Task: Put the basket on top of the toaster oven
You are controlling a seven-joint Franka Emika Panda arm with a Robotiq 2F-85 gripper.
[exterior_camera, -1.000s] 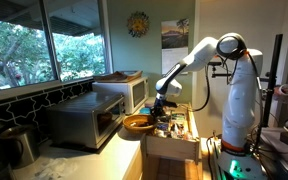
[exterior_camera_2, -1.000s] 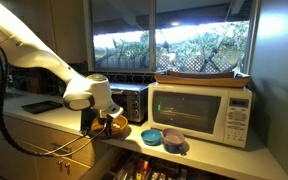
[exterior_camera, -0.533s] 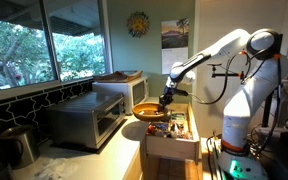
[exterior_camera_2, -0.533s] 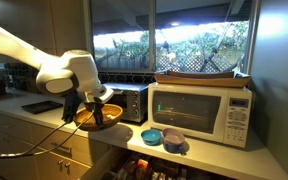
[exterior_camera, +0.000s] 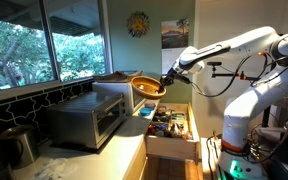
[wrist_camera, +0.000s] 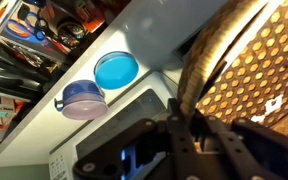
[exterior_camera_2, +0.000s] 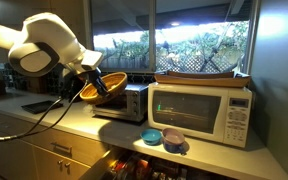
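Note:
My gripper point(exterior_camera: 166, 84) is shut on the rim of the round orange-tan woven basket point(exterior_camera: 147, 86) and holds it tilted in the air. In an exterior view the basket point(exterior_camera_2: 100, 86) hangs above the front edge of the silver toaster oven point(exterior_camera_2: 124, 102). In an exterior view the toaster oven point(exterior_camera: 84, 118) stands on the counter, lower and left of the basket. In the wrist view the basket point(wrist_camera: 249, 70) fills the right side, its rim pinched between my fingers point(wrist_camera: 184, 128).
A white microwave point(exterior_camera_2: 200, 108) carries a flat dark brown tray point(exterior_camera_2: 204, 76). A blue bowl point(wrist_camera: 116, 70) and a purple cup point(wrist_camera: 82, 99) sit on the counter. An open drawer point(exterior_camera: 171, 128) full of items juts out below the counter.
My gripper has lifted the basket from counter height up and toward the toaster oven; the arm's elbow is drawn back further.

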